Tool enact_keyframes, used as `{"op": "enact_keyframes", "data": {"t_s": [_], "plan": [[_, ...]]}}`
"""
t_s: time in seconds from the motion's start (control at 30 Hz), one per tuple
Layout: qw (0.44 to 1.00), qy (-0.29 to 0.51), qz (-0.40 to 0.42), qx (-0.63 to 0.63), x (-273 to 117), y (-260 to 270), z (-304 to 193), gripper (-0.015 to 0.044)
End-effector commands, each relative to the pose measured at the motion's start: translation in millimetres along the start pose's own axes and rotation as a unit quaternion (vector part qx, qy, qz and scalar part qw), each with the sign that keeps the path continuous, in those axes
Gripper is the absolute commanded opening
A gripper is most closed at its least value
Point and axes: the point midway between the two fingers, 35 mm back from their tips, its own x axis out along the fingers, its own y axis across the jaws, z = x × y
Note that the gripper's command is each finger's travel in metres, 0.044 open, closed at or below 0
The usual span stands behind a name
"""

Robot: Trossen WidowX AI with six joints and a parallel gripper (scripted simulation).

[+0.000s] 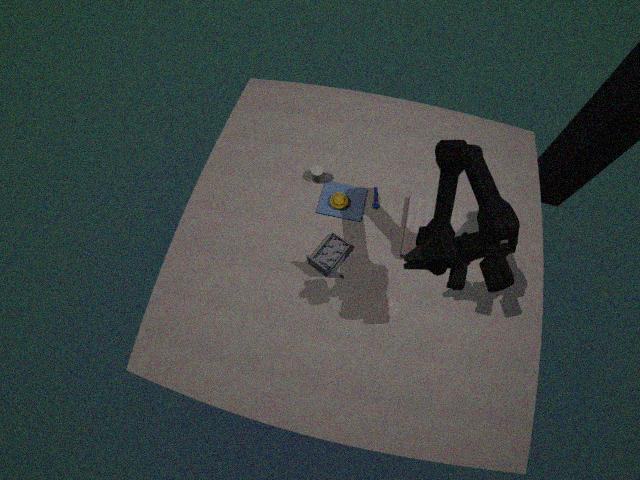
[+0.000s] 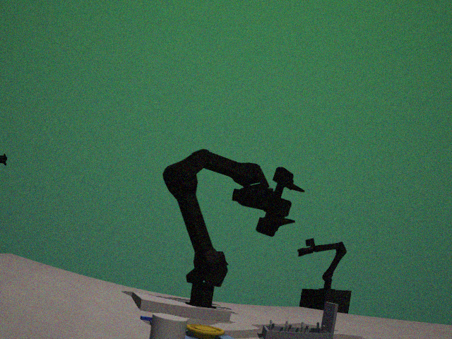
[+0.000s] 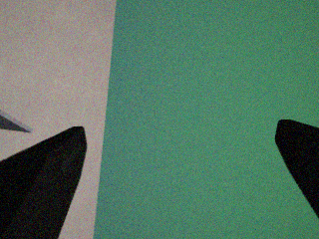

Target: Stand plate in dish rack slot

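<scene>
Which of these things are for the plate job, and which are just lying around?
For the job:
- yellow plate
- grey dish rack
- open pincer

Just lying around:
- blue mat under the plate
- white cylinder
- small blue stick

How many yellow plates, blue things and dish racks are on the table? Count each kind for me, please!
Yellow plates: 1 (the plate)
Blue things: 2 (a flat square and a thin stick)
Dish racks: 1 (the grey rack)
Total: 4
</scene>
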Motion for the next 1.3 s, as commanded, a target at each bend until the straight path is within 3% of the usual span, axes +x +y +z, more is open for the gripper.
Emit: {"op": "enact_keyframes", "data": {"t_s": [0.0, 0.63, 1.27], "plan": [[1.000, 0.002, 0.002, 0.000, 1, 0, 0, 0.0400], [0.958, 0.222, 0.164, 0.076, 61, 15, -45, 0.0400], [0.831, 0.398, 0.307, 0.238, 113, 37, -118, 0.0400]]}}
